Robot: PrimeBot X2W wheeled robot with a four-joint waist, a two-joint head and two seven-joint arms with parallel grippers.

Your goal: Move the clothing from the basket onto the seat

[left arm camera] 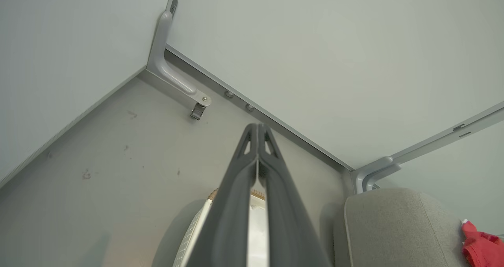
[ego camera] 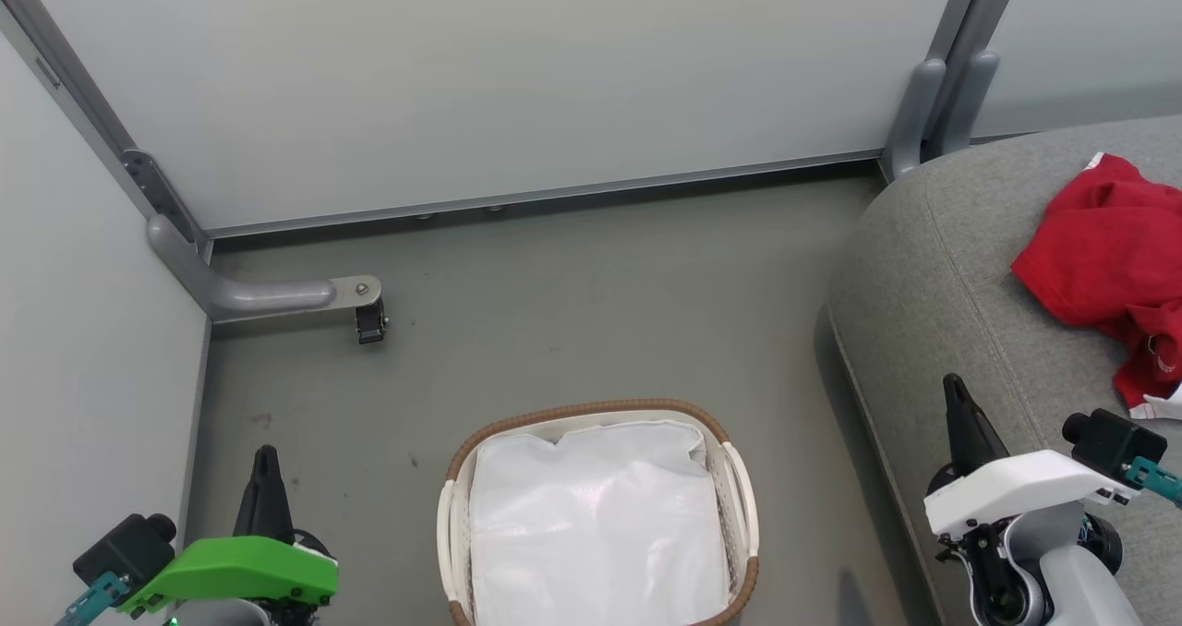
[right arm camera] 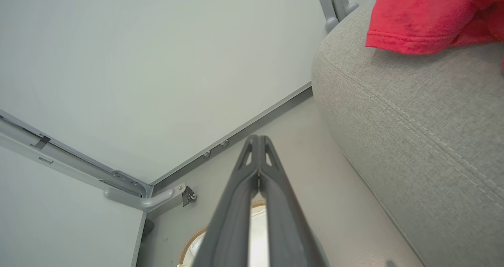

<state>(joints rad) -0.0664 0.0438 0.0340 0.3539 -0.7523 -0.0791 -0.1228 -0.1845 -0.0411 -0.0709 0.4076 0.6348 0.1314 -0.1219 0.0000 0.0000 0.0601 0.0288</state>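
At the near left, the left gripper (ego camera: pixel 266 460) hangs over the grey floor (ego camera: pixel 572 303), its two fingers pressed flat together and gripping nothing. To its right, the basket (ego camera: pixel 591 411) stands on the floor with its glossy white liner (ego camera: pixel 596 524) inside. Further right, the right gripper (ego camera: pixel 956 391) is likewise closed tight on nothing, by the left edge of the seat (ego camera: pixel 933 266). The clothing (ego camera: pixel 1103 247) lies on the seat at the far right (a crumpled red heap, white trim at its near end), well apart from the basket.

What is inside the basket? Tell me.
Inside the basket, a crumpled white liner covers the whole interior. The red clothing lies on the seat. Whatever sits under the liner is hidden.
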